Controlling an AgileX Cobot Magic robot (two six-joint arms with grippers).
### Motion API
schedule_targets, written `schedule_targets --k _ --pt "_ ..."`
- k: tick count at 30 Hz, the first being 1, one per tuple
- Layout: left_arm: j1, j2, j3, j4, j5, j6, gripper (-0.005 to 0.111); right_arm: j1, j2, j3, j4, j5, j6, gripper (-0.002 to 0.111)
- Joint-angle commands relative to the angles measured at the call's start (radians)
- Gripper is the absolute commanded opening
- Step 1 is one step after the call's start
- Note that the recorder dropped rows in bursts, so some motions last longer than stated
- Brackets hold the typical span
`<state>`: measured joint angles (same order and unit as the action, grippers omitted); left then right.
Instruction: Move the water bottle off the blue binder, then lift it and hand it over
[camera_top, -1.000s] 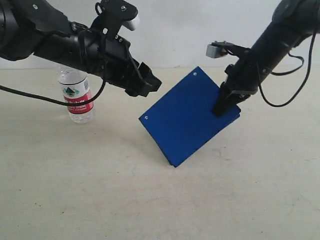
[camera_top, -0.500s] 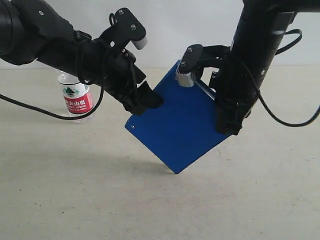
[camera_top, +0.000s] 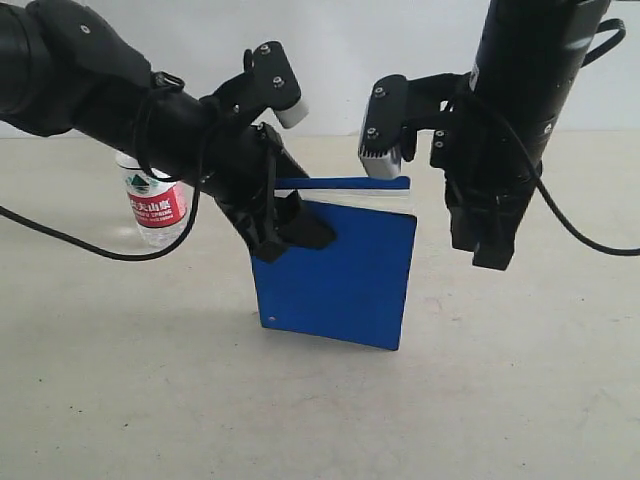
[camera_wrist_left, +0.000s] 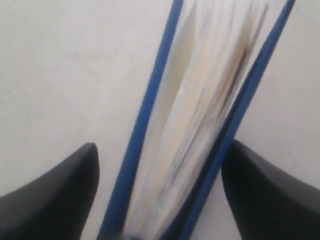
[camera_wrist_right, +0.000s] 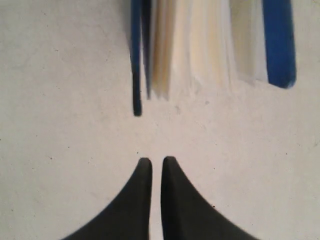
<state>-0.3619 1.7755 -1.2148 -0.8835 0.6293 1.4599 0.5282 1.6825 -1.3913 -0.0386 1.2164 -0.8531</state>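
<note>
The blue binder (camera_top: 340, 275) stands upright on edge, white pages showing along its top. My left gripper (camera_top: 293, 232) is closing on its upper left edge; in the left wrist view the blue covers (camera_wrist_left: 150, 115) and pages sit between the fingers of that gripper (camera_wrist_left: 162, 145). My right gripper (camera_top: 490, 258) hangs to the right of the binder, apart from it, shut with nothing in it (camera_wrist_right: 153, 159); the binder's page ends (camera_wrist_right: 200, 45) lie beyond its tips. The water bottle (camera_top: 152, 205) stands upright on the table at the left, partly hidden behind the left arm.
The pale table top (camera_top: 320, 420) spreads around the binder, and a white wall runs behind. The left arm's black links (camera_top: 120, 100) and a cable (camera_top: 60, 235) cross in front of the bottle. The right arm's body (camera_top: 520, 90) stands to the right of the binder.
The binder swung from a tilted lie to standing upright. My right gripper let go of its right edge and drew off to the right. The left gripper is closing on the left edge.
</note>
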Motion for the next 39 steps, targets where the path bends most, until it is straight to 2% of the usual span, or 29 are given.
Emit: schedule_targets --k 1,10,14,17,20,24,28,33,39 --pt "-0.005 -0.005 0.001 -0.100 0.026 0.052 0.063 0.002 -0.012 0.006 -0.024 0.005 0.006 0.000" --pt "-0.005 0.058 0.004 -0.073 0.041 0.063 0.063 0.002 -0.012 0.006 -0.022 0.005 0.056 0.000" --pt "-0.005 0.096 0.004 -0.077 0.009 0.034 0.057 0.002 -0.012 0.006 -0.025 -0.005 0.158 0.000" --pt "-0.005 0.096 0.004 -0.075 -0.065 -0.036 0.037 0.002 -0.027 0.006 -0.055 -0.049 0.259 0.000" --pt "-0.005 0.082 0.004 -0.068 -0.114 -0.042 0.005 0.002 -0.076 0.006 -0.120 -0.101 0.356 0.000" --pt "-0.005 0.055 0.004 -0.023 -0.104 -0.070 0.004 0.000 -0.207 0.006 -0.252 -0.149 0.564 0.000" --pt "-0.005 -0.033 0.004 0.021 -0.070 -0.150 0.004 0.000 -0.432 0.006 -0.350 -0.199 0.721 0.000" --pt "-0.005 -0.227 0.004 0.097 -0.069 -0.263 0.004 0.000 -0.724 0.006 -0.366 -0.271 0.846 0.000" --pt "-0.007 -0.457 0.103 0.116 -0.050 -0.359 0.004 0.000 -1.050 0.006 -0.346 -0.193 0.912 0.000"
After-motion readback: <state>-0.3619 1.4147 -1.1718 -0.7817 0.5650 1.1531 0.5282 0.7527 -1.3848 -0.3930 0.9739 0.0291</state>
